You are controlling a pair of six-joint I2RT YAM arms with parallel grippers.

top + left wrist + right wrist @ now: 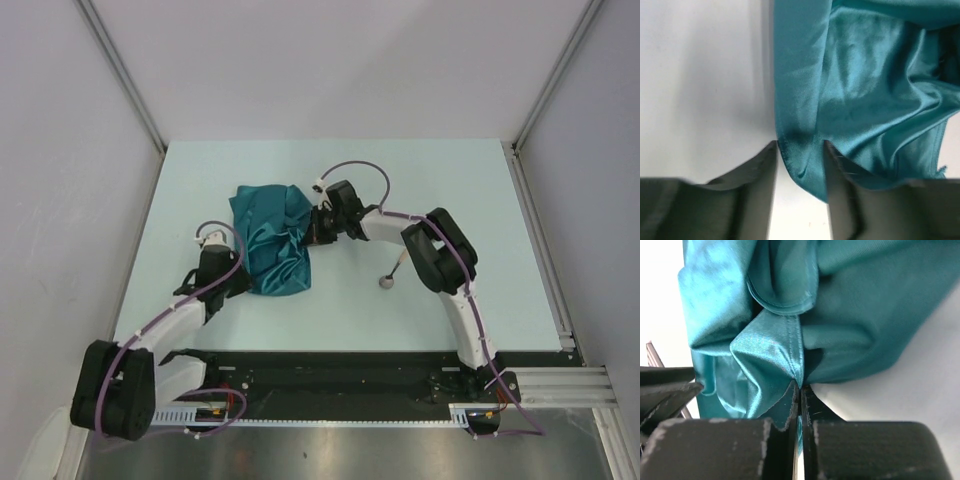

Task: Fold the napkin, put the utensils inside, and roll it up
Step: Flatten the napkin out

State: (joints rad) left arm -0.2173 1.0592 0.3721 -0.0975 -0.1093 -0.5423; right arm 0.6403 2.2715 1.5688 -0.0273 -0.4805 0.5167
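The napkin (pixel 270 240) is teal, shiny and crumpled into soft folds, heaped left of centre on the pale table (pixel 440 180). My right gripper (pixel 800 392) is pinched tight on a raised fold at its right side. My left gripper (pixel 800 150) has its fingers apart, straddling the cloth's near edge without clamping it. I count one napkin and one spoon (pixel 387 281), which lies well apart to the cloth's right.

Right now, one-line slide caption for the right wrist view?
Right pincer shut on a pinched hem fold of the crumpled teal napkin, lying on the pale table.
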